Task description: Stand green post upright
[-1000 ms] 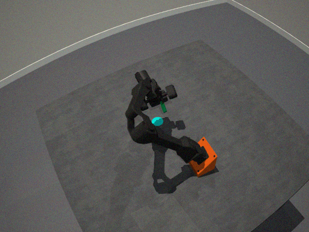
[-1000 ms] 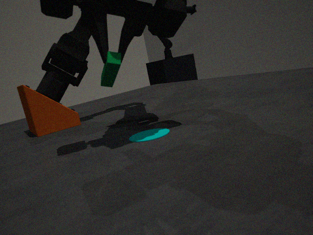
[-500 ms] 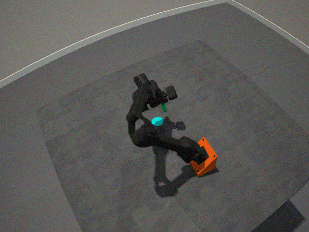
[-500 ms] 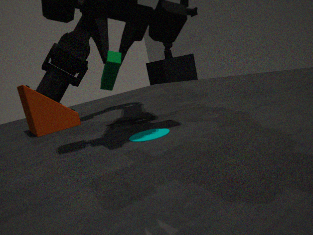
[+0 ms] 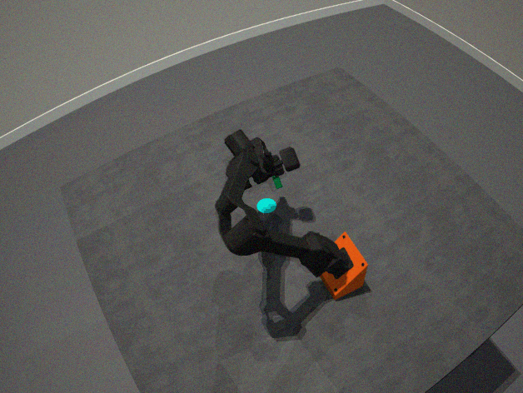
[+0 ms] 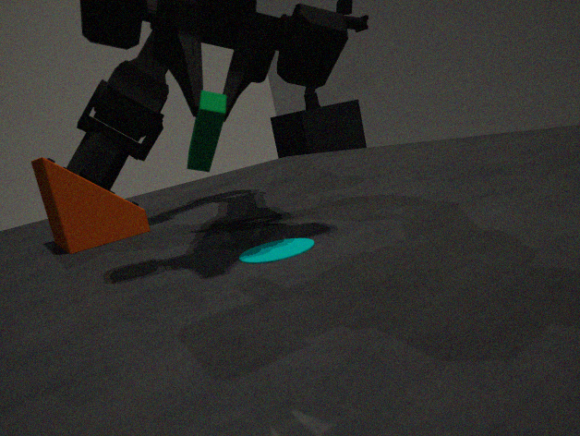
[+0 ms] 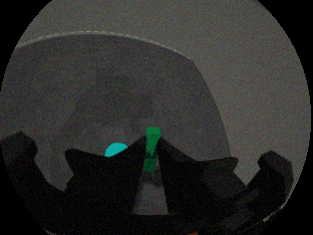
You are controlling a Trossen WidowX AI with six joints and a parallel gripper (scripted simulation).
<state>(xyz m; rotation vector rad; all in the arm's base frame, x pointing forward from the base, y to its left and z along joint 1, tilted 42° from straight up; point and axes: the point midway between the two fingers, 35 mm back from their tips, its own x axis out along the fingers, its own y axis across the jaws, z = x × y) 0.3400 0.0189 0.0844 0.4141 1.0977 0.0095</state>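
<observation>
Pincer (image 6: 210,110) nearly closed, clamped on the top end of the green post (image 6: 205,136). Post hanging almost upright, slightly tilted, lower end well clear of the tabletop (image 6: 398,281). Cyan circle (image 6: 276,249) lying flat below, offset to one side, partly in shadow. Orange base block (image 6: 89,211) beyond.

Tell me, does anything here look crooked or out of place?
Only slightly: the green post hangs in the air, pinched at its top by the tool, and leans a little off vertical. It is not yet over the cyan circle. Nothing looks damaged.
</observation>
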